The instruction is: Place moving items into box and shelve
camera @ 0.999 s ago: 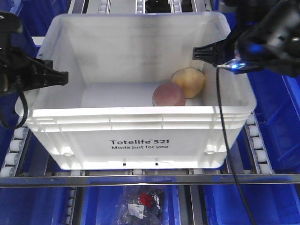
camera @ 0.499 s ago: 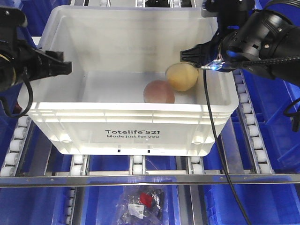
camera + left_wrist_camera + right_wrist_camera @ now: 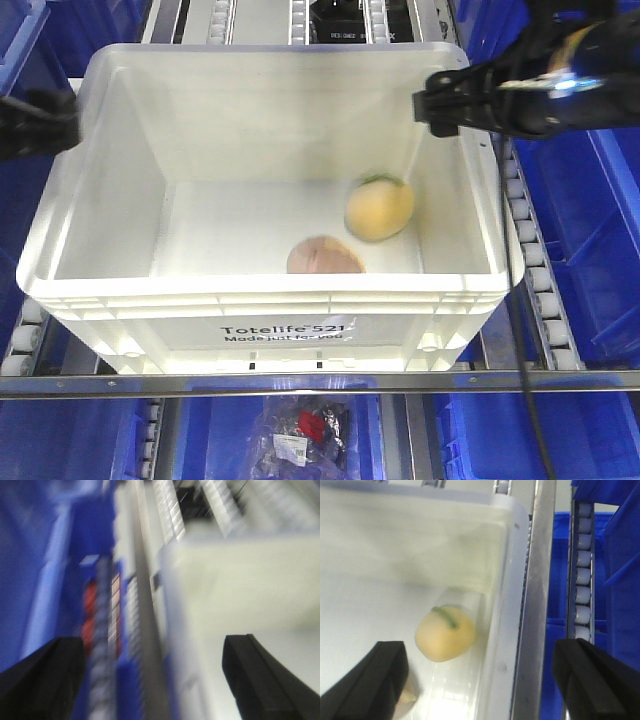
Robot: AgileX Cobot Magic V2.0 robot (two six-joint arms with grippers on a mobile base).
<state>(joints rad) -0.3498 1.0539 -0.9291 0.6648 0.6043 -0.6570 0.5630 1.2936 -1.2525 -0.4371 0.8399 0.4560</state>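
Black fingers of the right end effector [image 3: 480, 680] are being held wide astride the white box's [image 3: 260, 305] right wall; the left end effector [image 3: 150, 680] likewise at the left wall. Inside, the yellow lump [image 3: 379, 208] and pinkish lump [image 3: 324, 256] are resting, right of centre.

Blue bins [image 3: 590, 250] sitting left & right of roller rails [image 3: 545, 300]; clear bag [image 3: 300, 440] w/ small parts lying near, below.
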